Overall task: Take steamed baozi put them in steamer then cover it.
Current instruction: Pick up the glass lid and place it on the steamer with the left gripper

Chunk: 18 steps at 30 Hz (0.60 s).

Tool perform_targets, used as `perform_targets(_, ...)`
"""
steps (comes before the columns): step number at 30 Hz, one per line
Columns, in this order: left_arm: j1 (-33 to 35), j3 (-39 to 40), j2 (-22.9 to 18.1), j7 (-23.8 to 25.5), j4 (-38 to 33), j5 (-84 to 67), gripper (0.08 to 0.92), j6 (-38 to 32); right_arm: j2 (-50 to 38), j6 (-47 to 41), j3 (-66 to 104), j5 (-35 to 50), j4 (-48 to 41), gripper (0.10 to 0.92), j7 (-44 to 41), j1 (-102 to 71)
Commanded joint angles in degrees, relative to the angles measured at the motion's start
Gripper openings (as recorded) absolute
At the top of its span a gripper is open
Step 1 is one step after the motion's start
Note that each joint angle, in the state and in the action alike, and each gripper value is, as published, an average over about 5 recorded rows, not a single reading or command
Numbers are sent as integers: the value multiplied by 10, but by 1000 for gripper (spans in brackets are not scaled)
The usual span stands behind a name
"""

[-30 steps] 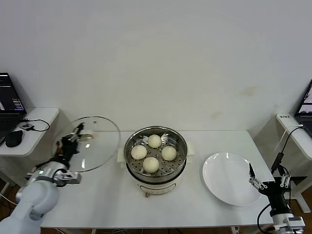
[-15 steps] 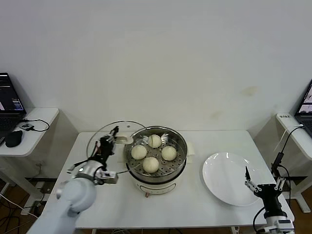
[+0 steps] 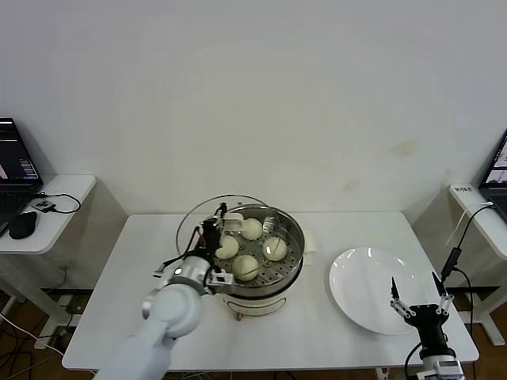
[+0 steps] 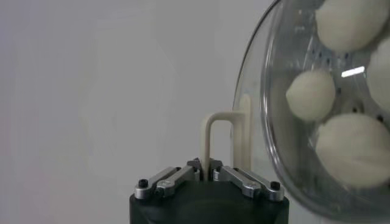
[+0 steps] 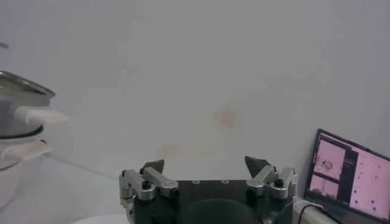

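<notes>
The steamer (image 3: 295, 237) stands mid-table, a steel pot on a cream-white base. Four cream-white baozi (image 3: 245, 267) lie on its perforated tray; all four show through the glass in the left wrist view (image 4: 355, 150). My left gripper (image 3: 212, 231) is shut on the cream bar handle (image 4: 208, 143) of the clear glass cover (image 3: 192, 221). It holds the cover tilted, partly over the steamer's left side. My right gripper (image 3: 415, 299) is open and empty at the table's front right, by the white plate; it also shows in the right wrist view (image 5: 205, 165).
A flat white plate (image 3: 366, 289) lies right of the steamer. Side tables with laptops stand beyond both table ends, the left one (image 3: 47, 198) with a mouse and cables. A wall stands close behind the table.
My left arm has carried the cover rightward from the table's left side to over the steamer's left edge. My right gripper has come down slightly.
</notes>
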Motion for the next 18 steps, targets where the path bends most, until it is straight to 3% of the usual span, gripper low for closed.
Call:
perform_targets(1, -21, 43, -92, 14, 38, 75, 143, 12, 6, 6, -4, -15, -12, 823, 1, 3)
perform_targets(18, -5, 38, -111, 7, 70, 94, 143, 1, 2, 13, -4, -14, -14, 823, 1, -4)
